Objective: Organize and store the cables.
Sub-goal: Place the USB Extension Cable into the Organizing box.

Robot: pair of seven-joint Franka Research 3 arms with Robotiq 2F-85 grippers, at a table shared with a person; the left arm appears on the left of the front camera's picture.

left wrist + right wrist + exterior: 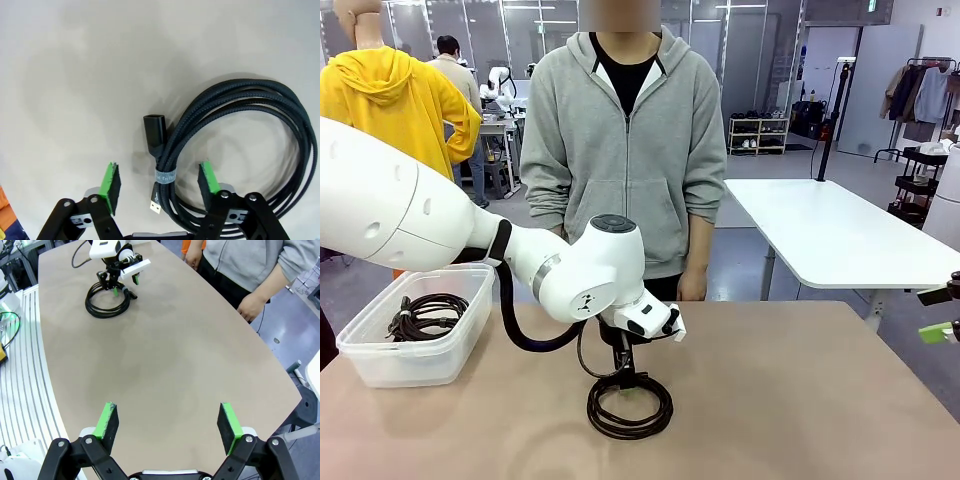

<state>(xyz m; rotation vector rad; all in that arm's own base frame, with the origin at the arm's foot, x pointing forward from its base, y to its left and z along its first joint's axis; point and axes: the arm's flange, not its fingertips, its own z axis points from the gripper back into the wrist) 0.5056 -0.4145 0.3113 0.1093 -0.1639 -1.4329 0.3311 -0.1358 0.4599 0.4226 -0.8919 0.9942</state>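
1. Cables: one black coil (425, 315) already lies in the clear plastic bin (380, 365) at the bench's (800, 400) left edge.
2. A second coil (630, 405) lies flat on the bench, near the middle of the near edge and well apart from the bin.
3. The left gripper (625, 378) points down onto the far rim of that coil. In the left wrist view its fingers (110, 187) are released and stand on either side of the strapped section.
4. That section, bound by a grey strap (165, 176), runs across the fingers' closing line, with a black plug (154, 131) just beyond it. The rest of the loop spreads past one finger. Squeezing here should catch the bundle at its tie.
5. The left arm is clearly the nearer one. After a lift, the carry would go left to the bin.
6. The right gripper (167, 415) hovers over bare bench near the right edge, with its fingers released and nothing between them.
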